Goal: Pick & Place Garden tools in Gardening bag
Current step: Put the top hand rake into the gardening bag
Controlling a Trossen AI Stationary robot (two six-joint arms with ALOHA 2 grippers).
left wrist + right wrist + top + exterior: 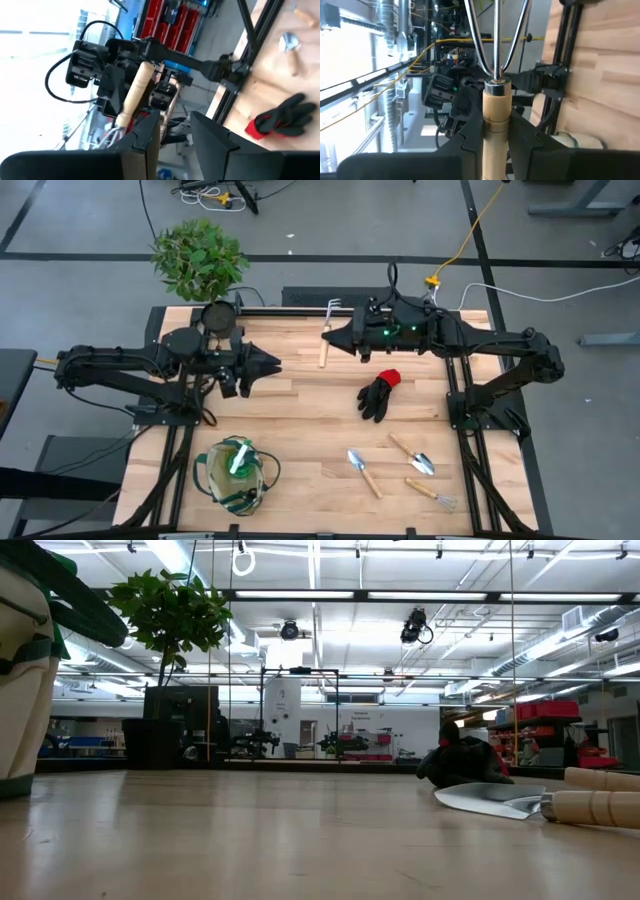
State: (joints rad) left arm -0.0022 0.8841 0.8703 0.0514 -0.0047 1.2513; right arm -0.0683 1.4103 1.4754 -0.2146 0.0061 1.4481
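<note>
My right gripper (333, 338) reaches in from the table's right at the far middle, shut on a wooden-handled hand fork (325, 340) whose metal tines (496, 40) point toward the far edge. My left gripper (268, 367) hangs open over the left middle of the table, facing the right gripper, with nothing between its fingers (145, 132). A black glove with a red cuff (379, 394) lies flat right of centre. Two trowels (363, 471) (413, 454) and another hand fork (432, 493) lie near the front right. The beige and green gardening bag (237, 476) stands at the front left. My right gripper pinches the hand fork's wooden handle (496, 112) between its two fingers (470, 135), just behind the metal collar. The fingers come level from the table's right and lie across the handle. The fork is lifted clear of the table, roughly level, tines toward the far edge.
A leafy plant in a black pot (200, 258) stands on the table at its far left. Something green and white (238, 457) shows inside the bag. Black frame rails (455, 395) run along both sides of the table. Bare wood (300, 420) lies between the bag and the glove.
</note>
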